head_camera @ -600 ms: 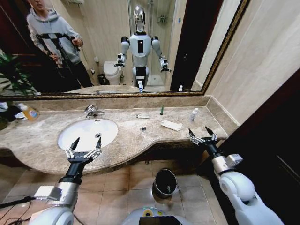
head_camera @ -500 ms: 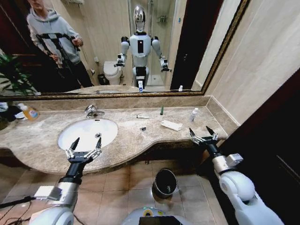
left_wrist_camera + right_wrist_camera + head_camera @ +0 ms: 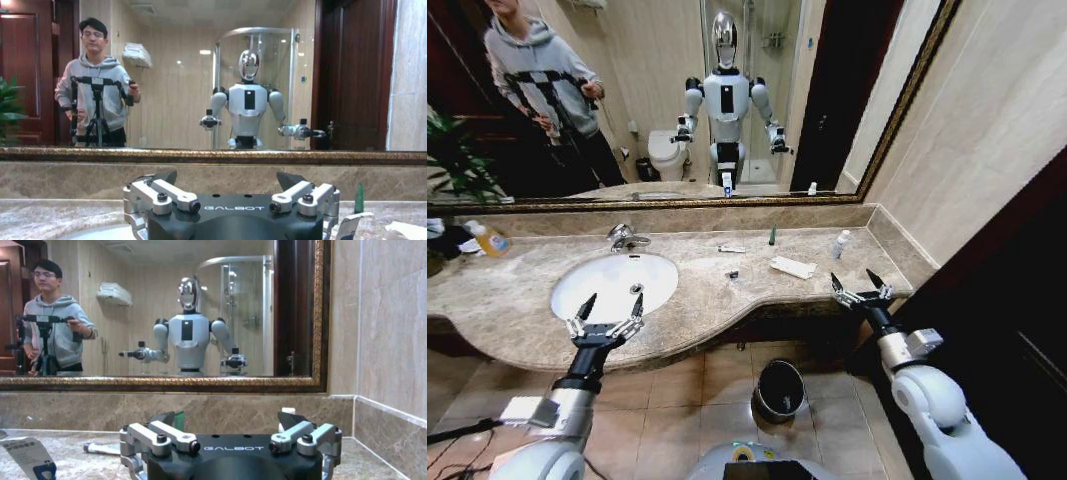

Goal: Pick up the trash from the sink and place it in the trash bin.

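Tiny dark bit [image 3: 732, 274] too small to identify; trash bin [image 3: 779, 389] partly hidden.

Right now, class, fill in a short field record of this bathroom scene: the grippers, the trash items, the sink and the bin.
left gripper: open, over the front rim of the white oval sink
right gripper: open, at the right front edge of the beige-brown marble countertop
trash on countertop: white mini bottle, flat white rectangular packet, dark green tube, tiny dark bit, slim white sachet
small round black trash bin: on the floor below the counter
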Controlling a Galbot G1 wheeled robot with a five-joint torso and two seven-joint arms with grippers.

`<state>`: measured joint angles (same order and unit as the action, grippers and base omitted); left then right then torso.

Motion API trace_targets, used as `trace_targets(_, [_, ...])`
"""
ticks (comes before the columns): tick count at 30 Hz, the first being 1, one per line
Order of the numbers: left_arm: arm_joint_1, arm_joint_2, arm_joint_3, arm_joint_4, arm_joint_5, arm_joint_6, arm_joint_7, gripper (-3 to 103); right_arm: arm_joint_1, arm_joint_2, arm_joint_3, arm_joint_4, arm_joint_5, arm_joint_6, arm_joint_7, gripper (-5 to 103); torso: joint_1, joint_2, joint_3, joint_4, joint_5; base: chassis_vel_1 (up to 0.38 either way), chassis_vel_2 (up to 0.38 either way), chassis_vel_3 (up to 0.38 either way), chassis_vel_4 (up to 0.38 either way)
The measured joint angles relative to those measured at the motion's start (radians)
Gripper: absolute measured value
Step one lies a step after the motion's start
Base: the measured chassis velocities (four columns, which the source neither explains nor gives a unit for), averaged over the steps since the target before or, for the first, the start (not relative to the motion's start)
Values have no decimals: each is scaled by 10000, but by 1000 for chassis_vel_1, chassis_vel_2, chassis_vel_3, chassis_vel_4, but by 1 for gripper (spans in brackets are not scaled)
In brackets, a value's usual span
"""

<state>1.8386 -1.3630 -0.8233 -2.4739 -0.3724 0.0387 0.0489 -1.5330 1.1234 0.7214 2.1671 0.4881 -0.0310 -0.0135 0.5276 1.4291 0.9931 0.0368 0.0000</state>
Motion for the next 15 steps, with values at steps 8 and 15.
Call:
trace_targets(8, [1,0,-1,0,0,0,0,100,-34,-99,20,11,26,-93,-5,100,0,0,0,0,0,0,0,0,0])
trace_targets(15, [0,0,-1,0,0,0,0,100,785,-556,-370,-628,253,-544,-41,100,0,0,0,-1,-1,0,0,0,0])
